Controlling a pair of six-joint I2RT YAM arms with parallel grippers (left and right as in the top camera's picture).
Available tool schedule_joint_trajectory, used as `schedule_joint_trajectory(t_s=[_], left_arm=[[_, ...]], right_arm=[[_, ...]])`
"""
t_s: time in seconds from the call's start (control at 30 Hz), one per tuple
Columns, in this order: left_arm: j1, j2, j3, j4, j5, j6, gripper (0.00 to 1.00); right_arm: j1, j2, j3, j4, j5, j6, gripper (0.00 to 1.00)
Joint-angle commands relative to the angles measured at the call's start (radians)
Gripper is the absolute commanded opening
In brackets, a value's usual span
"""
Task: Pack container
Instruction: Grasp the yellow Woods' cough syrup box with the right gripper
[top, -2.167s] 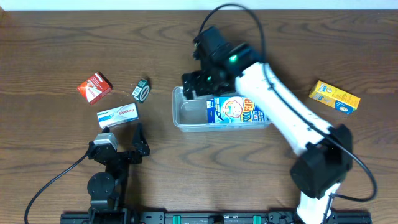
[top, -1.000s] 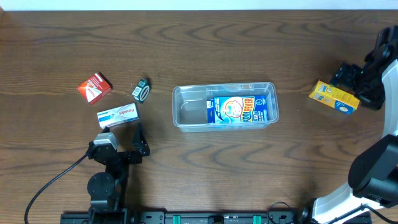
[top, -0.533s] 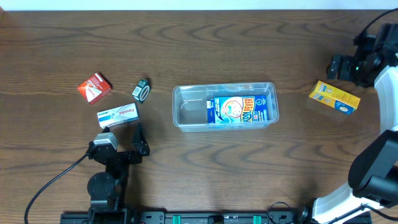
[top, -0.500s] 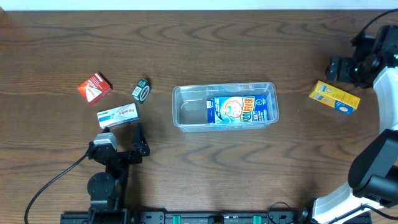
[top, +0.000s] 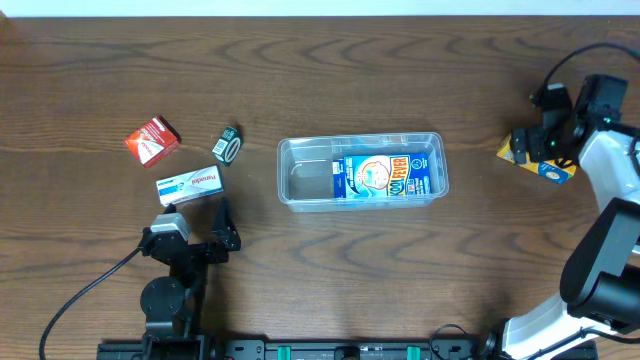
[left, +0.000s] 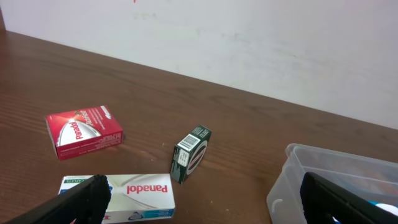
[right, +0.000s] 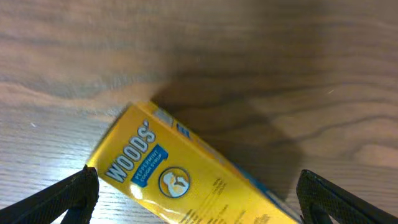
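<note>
Since a second ago our right gripper (top: 533, 148) has swung over the yellow box (right: 174, 180), fingers wide, empty; it lies skewed, perhaps twisting away when we close. Left gripper (left: 208, 202): open, empty.

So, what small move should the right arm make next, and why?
Probably lower the right gripper straight down around the yellow Woods box. Its jaws stand open above the box, which lies on the table, and the container has free space beside the blue box.

Robot lab; wood table (top: 100, 60), white wall (left: 249, 37)
</note>
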Motion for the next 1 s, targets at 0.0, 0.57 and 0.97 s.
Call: schedule_joint_trajectory(t_s=[0.0,0.57,0.97], left_arm=[[-0.004,0.000,-0.016,-0.035,0.011,0.013,0.98],[-0.004,0.000,-0.016,-0.035,0.011,0.013,0.98],[-0.004,0.000,-0.016,-0.035,0.011,0.013,0.98]], right_arm=[[-0.012,-0.001,-0.049,0.032,0.016,-0.023,0.99],[-0.010,-0.001,-0.095,-0.014,0.015,0.426,0.87],[-0.013,-0.001,-0.094,-0.015,0.040,0.567,0.68]])
